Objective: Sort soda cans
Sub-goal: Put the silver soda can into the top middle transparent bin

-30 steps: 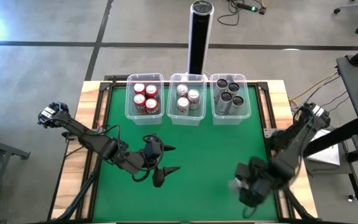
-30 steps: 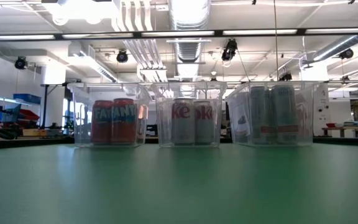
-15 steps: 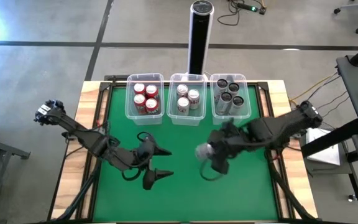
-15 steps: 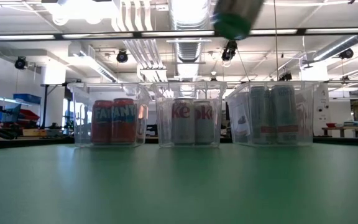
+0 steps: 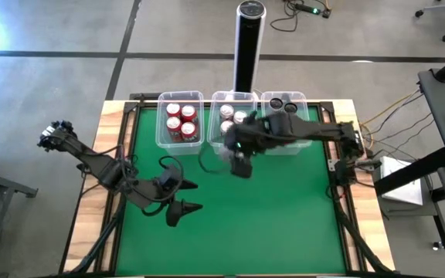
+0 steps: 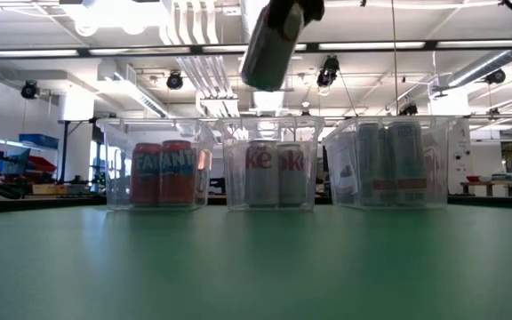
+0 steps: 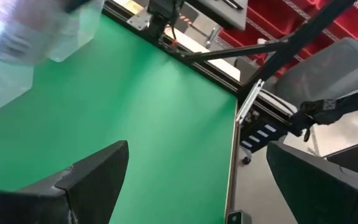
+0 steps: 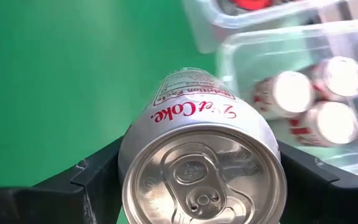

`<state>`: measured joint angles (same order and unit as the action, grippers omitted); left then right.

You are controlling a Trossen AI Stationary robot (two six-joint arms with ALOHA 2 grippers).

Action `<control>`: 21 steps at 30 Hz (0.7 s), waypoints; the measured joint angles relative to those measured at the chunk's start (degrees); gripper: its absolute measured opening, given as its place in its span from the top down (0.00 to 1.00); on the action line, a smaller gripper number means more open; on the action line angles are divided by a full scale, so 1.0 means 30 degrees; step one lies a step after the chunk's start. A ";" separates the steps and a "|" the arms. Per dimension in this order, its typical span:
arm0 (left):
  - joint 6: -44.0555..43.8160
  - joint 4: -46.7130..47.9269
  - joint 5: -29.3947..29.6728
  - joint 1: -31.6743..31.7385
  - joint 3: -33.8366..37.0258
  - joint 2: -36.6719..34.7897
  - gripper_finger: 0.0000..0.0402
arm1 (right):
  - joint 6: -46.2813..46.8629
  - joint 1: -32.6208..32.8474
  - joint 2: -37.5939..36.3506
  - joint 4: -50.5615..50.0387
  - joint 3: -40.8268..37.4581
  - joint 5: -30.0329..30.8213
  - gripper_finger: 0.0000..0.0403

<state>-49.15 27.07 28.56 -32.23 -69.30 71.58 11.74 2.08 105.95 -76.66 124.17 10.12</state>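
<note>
Clamped jaws of the right gripper (image 8: 197, 186) pinch a silver-white Diet Coke soda can (image 8: 201, 158), held in the air just in front of the clear plastic middle tub (image 5: 232, 147) holding similar cans. Left gripper (image 7: 194, 180) waits with jaws spread wide above the green table mat (image 5: 269, 216).

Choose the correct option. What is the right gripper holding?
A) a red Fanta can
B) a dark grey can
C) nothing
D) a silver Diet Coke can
D: the right gripper is clamped on a silver can lettered "Diet Coke", carried above the middle tub.
</note>
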 joint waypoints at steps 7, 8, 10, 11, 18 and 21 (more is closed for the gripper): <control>0.0083 0.0195 0.1384 0.0000 0.0000 0.0415 0.09 | -0.1486 -0.2820 0.1014 -0.1843 0.1175 0.0113 0.25; 0.0090 0.0179 0.1615 0.0000 0.0000 0.0460 0.09 | -0.1695 -0.3121 0.1072 -0.2009 0.1178 0.0171 0.25; 0.0131 0.0189 0.2116 0.0007 0.0000 0.0544 0.09 | -0.1967 -0.3700 0.1116 -0.2092 0.1104 0.0156 0.25; 0.0125 0.0233 0.2390 0.0007 0.0000 0.0588 0.09 | -0.2228 -0.3996 0.1113 -0.2098 0.1013 0.0136 0.25; -0.0283 0.1083 0.4055 0.0007 0.0000 0.0688 0.09 | -0.3256 -0.5239 0.1436 -0.2279 0.0126 0.0251 0.25; -0.0437 0.1256 0.4315 0.0005 0.0000 0.0685 0.09 | -0.3472 -0.5587 0.1746 -0.2247 -0.0425 0.0002 0.25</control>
<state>-50.46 30.84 41.50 -32.21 -69.30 73.64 1.33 -14.68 111.19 -83.40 122.89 10.13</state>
